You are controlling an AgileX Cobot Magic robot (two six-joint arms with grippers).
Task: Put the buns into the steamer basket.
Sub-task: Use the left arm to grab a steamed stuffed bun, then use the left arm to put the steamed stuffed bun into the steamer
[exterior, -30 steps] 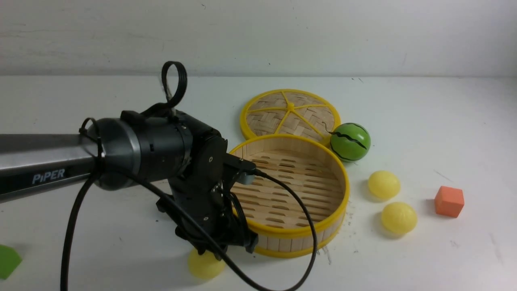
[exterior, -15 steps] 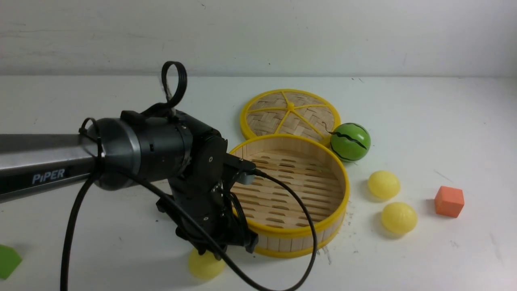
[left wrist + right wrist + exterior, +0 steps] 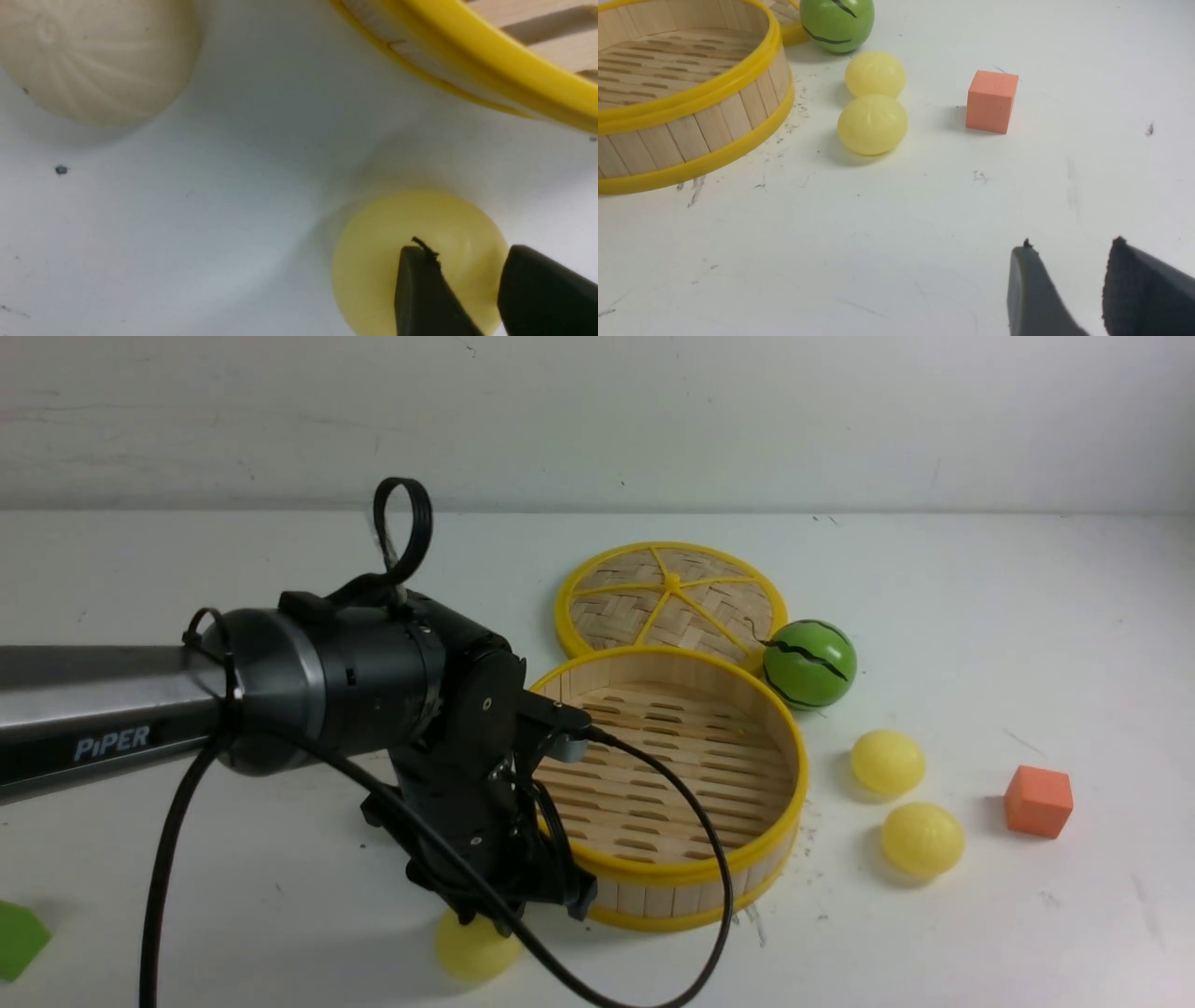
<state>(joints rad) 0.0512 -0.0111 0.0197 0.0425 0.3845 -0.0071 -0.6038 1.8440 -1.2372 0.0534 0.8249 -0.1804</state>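
Observation:
The steamer basket (image 3: 794, 775) stands mid-table, nothing in it. One pale yellow bun (image 3: 471, 947) lies on the table just outside its near wall. My left gripper (image 3: 495, 907) hangs right over this bun (image 3: 373, 261). Its jaws (image 3: 467, 254) stand a narrow gap apart, narrower than the bun, and the bun shows through the gap. An off-white bun (image 3: 93, 56) lies close by; my arm hides it in the front view. Two more yellow buns (image 3: 887, 762) (image 3: 922, 839) lie right of the basket. My right gripper (image 3: 1069, 245) is slightly open, empty, above bare table.
The flat woven lid (image 3: 670, 597) lies behind the basket, with the green watermelon ball (image 3: 808, 664) against it. An orange cube (image 3: 1038, 801) sits right of the two buns. A green flat piece (image 3: 19, 938) lies at the left edge. My left arm's cable (image 3: 719, 859) loops over the basket's near rim.

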